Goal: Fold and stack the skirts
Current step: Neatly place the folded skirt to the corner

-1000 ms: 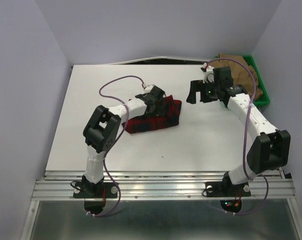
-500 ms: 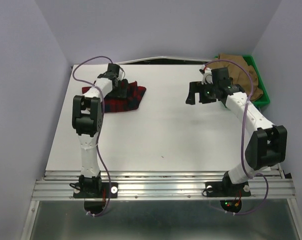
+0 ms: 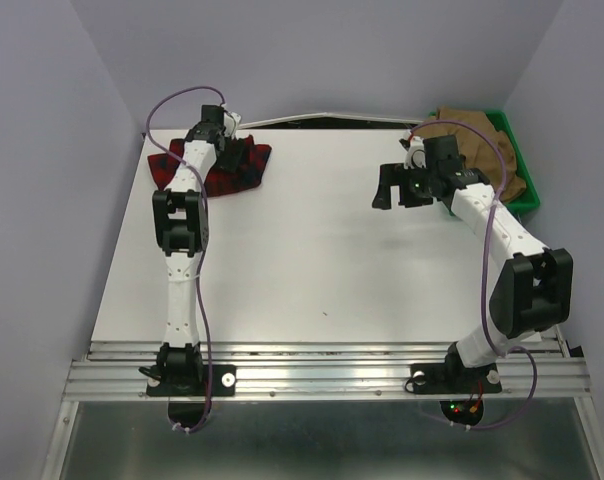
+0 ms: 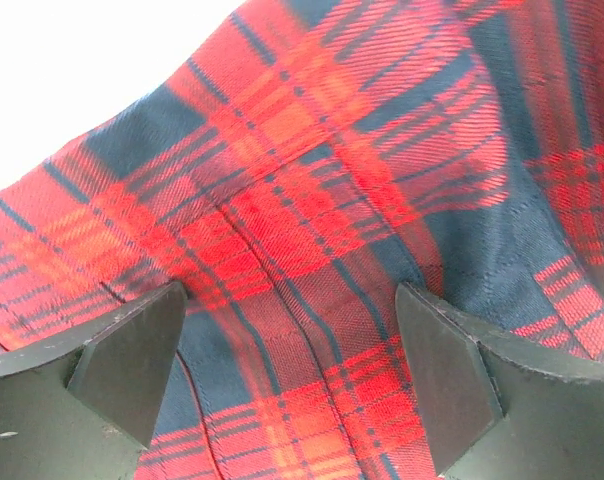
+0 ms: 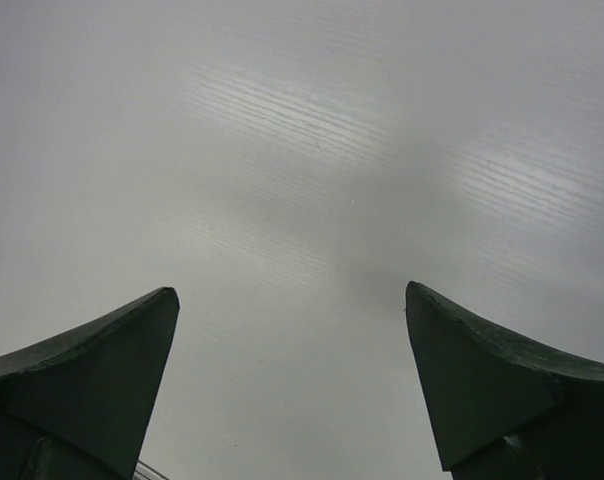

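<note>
Plaid weave fills the left wrist view: the red skirt point(image 4: 312, 200) lies under the left gripper point(image 4: 290, 300), whose jaws stand spread wide above it. Only the overhead view places that skirt at the far left corner of the table point(image 3: 312, 260) and shows the tan skirt point(image 3: 472, 135) heaped in the green tray point(image 3: 522, 170) at far right. Near the tray, the right gripper point(image 5: 289, 292) hangs open over white tabletop.

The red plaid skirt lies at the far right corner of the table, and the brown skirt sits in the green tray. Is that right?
Not quite. The red plaid skirt lies at the far left corner of the table, as the top external view shows. The brown skirt does sit in the green tray.
</note>
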Robot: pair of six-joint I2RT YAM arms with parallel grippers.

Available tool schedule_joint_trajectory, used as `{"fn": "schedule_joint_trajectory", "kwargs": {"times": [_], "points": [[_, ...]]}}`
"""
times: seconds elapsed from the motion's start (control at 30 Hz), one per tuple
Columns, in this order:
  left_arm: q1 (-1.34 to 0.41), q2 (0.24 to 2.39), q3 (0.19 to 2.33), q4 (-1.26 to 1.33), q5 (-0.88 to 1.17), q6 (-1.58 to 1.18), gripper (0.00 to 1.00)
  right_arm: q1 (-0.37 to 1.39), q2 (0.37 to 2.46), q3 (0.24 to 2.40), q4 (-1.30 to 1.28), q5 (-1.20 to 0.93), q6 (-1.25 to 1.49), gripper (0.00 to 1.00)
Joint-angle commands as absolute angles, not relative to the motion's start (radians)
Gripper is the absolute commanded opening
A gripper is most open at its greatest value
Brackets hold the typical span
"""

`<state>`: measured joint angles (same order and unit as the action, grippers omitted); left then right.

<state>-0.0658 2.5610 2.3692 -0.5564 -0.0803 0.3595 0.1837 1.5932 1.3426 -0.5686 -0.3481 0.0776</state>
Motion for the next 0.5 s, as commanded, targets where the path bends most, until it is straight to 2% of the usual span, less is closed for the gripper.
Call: {"fn": "schedule_joint_trajectory", "kwargs": {"times": [0.0,0.23,0.47], "points": [[-0.054,2.576,2.355,-0.488,-0.06,0.494,0.99,0.178,1.58,1.362,-0.546,-0.359,0.066,1.0],[-0.052,2.52,2.373,-0.393,-0.037,0.661,0.99,0.169,1.563,1.391,-0.546,-0.371,0.071,1.0],[-0.061,2.261,2.381,-0.239,-0.075,0.701,0.99,0.149,1.499,1.425,-0.543,-0.391,0.087,1.0]]}}
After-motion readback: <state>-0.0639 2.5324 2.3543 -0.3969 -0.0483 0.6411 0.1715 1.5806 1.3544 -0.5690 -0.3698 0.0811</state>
